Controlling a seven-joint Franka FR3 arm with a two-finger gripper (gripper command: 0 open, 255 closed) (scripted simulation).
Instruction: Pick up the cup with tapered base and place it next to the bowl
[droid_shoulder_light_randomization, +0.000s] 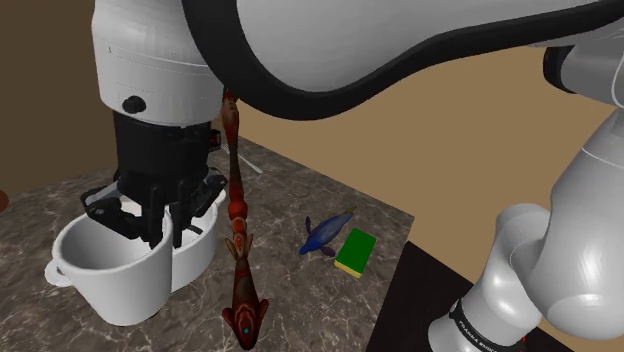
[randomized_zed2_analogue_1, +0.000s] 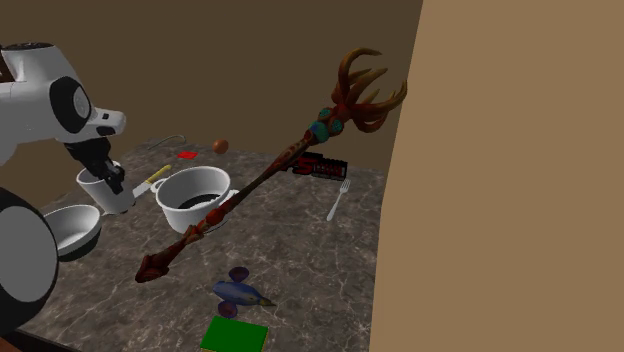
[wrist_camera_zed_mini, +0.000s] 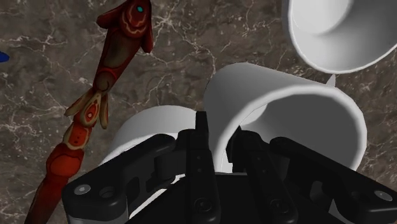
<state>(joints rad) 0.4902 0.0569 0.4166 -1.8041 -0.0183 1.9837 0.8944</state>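
Gripper (randomized_zed2_analogue_1: 108, 178) clenched on the white cup (randomized_zed2_analogue_1: 107, 192). In the wrist view the fingers (wrist_camera_zed_mini: 202, 146) pinched the cup's wall at the rim, one outside and one inside. In the shoulder view the cup body (droid_shoulder_light_randomization: 115, 280) narrowed toward its base, hanging directly under the hand. Could not tell whether the cup touched the marbled counter (randomized_zed2_analogue_1: 300, 250).

Layout, second exterior view:
- White bowl (randomized_zed2_analogue_1: 70, 228) sat at 7 o'clock of the cup, near it.
- White two-handled pot (randomized_zed2_analogue_1: 195, 200) sat at 3 o'clock of the cup, just beside it.
- Ornate red staff (randomized_zed2_analogue_1: 262, 176) crossed the pot's rim, foot toward 7 o'clock, antlered head toward 1 o'clock.
- Blue bird-like toy (randomized_zed2_analogue_1: 240, 292) lay at 5 o'clock of the pot.
- Green sponge (randomized_zed2_analogue_1: 235, 335) lay at 6 o'clock of the toy.
- Fork (randomized_zed2_analogue_1: 338, 200) lay at 3 o'clock of the pot, well apart.
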